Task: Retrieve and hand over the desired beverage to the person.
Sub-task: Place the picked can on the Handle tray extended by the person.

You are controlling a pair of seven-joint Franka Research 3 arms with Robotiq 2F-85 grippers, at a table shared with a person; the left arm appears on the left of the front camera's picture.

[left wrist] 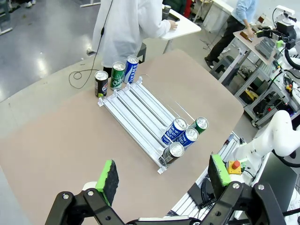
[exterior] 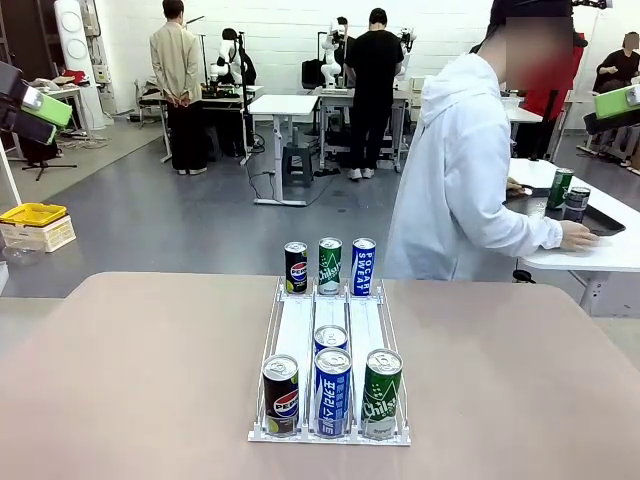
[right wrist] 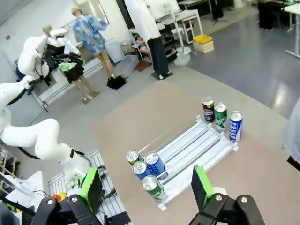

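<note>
1. The left claw [left wrist: 161,180] is up high over the table [exterior: 130,380]. Its two green pads [left wrist: 108,180] are far apart, so it is released and grasps nothing. In the front view it peeks in at the top left corner [exterior: 35,105].
2. A white rack [exterior: 330,345] with three lanes sits in the middle of the table.
3. At the near end of the rack, at 6 o'clock, stand a black cola can [exterior: 281,396], a blue can [exterior: 333,392] and a green can [exterior: 382,393]. They are side by side, left to right. One more blue can [exterior: 331,339] stands just behind the middle one.
4. At the far end, at 12 o'clock, three more cans stand in a row just past the rack: a black can [exterior: 296,267], a green one [exterior: 330,265] and a blue one [exterior: 363,266].
5. The person [exterior: 460,180] in the white hooded jacket stands past the far edge of the table, at about 1 o'clock. They face away toward a white side table [exterior: 600,250], with one hand [exterior: 578,236] resting on it.
6. The right claw [right wrist: 145,190] is also up high over the table. Its pads [right wrist: 202,186] are far apart, so it is released and empty. It peeks in at the top right corner of the front view [exterior: 615,105].
</note>
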